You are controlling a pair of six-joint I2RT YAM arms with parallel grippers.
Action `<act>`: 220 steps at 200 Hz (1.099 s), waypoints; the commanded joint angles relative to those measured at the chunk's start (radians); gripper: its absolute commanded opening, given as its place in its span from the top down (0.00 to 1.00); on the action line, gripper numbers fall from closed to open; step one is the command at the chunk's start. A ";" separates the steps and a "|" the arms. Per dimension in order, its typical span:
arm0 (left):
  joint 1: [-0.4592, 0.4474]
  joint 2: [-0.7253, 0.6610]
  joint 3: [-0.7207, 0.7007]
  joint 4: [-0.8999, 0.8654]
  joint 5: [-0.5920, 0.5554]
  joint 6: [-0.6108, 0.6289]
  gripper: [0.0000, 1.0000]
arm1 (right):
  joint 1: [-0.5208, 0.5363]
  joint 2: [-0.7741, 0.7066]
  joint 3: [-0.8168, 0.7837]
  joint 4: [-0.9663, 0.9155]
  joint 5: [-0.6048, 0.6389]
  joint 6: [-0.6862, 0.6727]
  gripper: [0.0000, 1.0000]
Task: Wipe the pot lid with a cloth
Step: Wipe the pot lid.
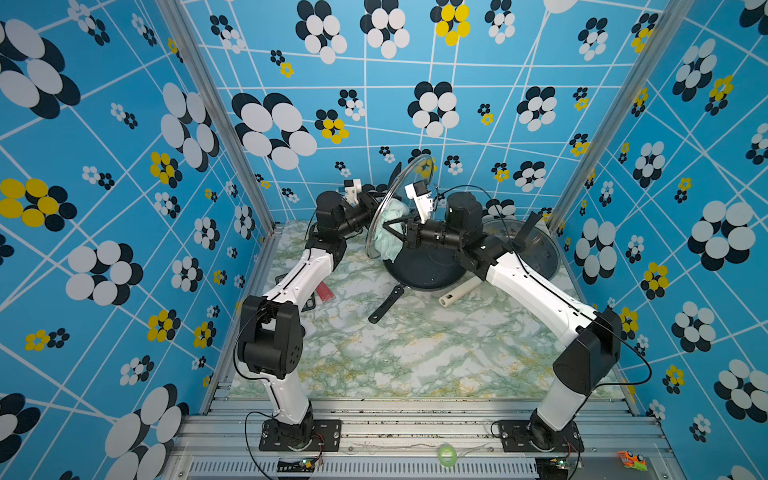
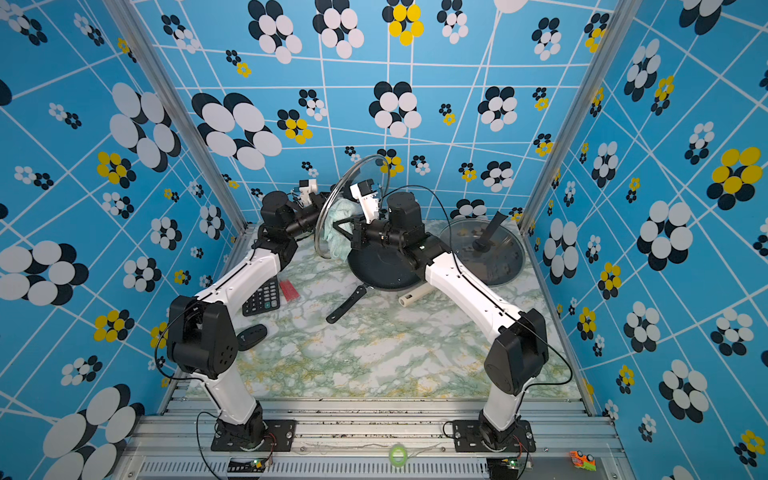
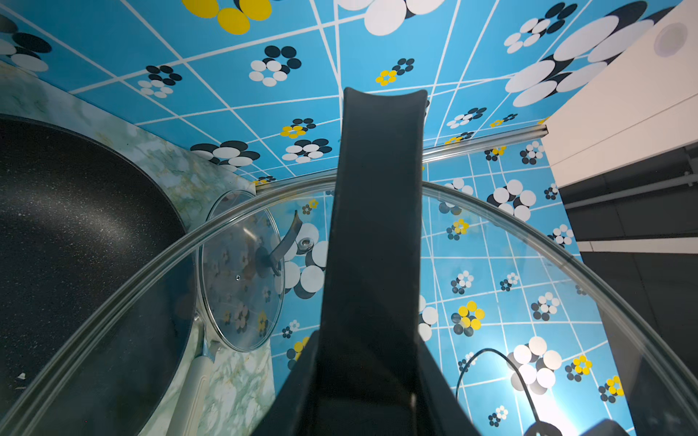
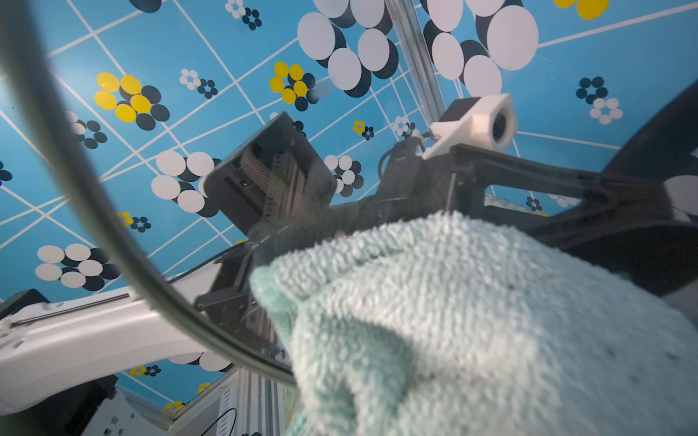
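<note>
The clear round glass pot lid (image 3: 510, 283) is smooth and glossy; the pale mint-green towel cloth (image 4: 472, 321) is looped terry; the round black frying pan (image 3: 75, 234) looks matt, finely speckled.

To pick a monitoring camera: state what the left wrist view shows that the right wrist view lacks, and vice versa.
Left wrist only: the dark speckled frying pan and a second glass lid beside it. Right wrist only: the fluffy mint-green cloth and the left arm's white wrist camera. Both: the held clear glass pot lid and the blue flowered wall.
</note>
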 commanded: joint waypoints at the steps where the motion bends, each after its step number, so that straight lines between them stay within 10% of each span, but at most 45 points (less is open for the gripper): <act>1: 0.000 -0.014 0.055 0.247 -0.016 -0.086 1.00 | 0.002 -0.015 0.060 0.024 -0.041 -0.041 1.00; 123: -0.041 0.006 0.168 0.442 0.186 -0.136 1.00 | -0.240 0.268 0.360 0.163 0.128 0.104 1.00; 220: -0.028 0.127 0.360 0.354 -0.020 -0.095 1.00 | -0.114 0.156 0.009 0.219 0.115 0.158 1.00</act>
